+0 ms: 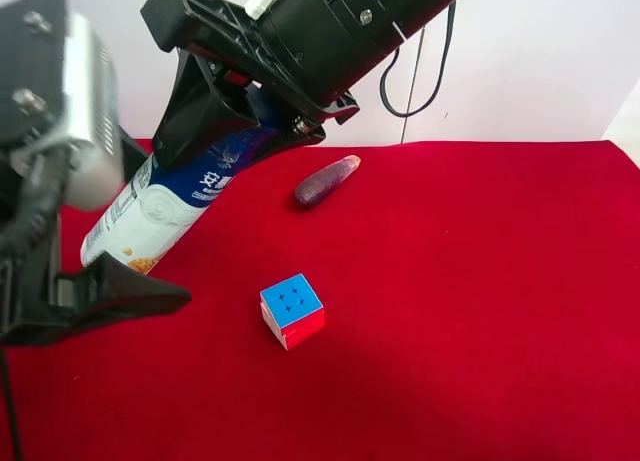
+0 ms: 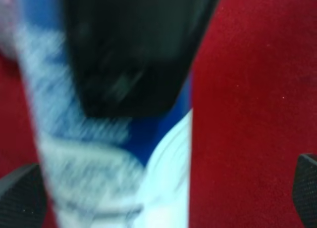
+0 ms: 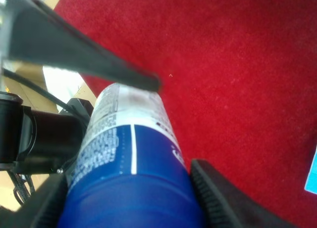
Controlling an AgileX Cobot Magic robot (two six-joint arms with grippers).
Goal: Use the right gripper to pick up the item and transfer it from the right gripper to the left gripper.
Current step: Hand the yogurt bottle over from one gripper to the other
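The worktop (image 1: 480,281) is covered in red cloth with a short, felt-like nap. Its far edge meets a plain white wall. Note the broad bare stretch of cloth toward the exterior high view's right.

The right arm is a bulky black housing with a white part and a hanging black cable (image 1: 415,71). It reaches down from the top of the exterior high view. The right gripper (image 3: 130,188) has its ribbed black fingers pinching the item (image 1: 150,211) on the blue label band, one on each side.

The left arm, at the exterior high view's left, carries a silver-grey screwed block (image 1: 75,111). The left gripper (image 2: 163,198) has its fingers spread wide, with the white lower body of the item lying between them. One finger crosses just beside the base end. The left wrist view is too blurred for you to tell whether either pad touches the item.

The item is a slim, smooth cylinder with a white body, blue label and small orange marks near the base. It is held tilted, clear of the cloth, between the two grippers. Its cap end is hidden behind the right fingers, and the body is opaque – you cannot see the contents.

A multicoloured cube (image 1: 292,310), blue face up, rests on the cloth near the item's base. A dark brown-purple oblong object (image 1: 326,180) lies farther back, well apart from the cube.
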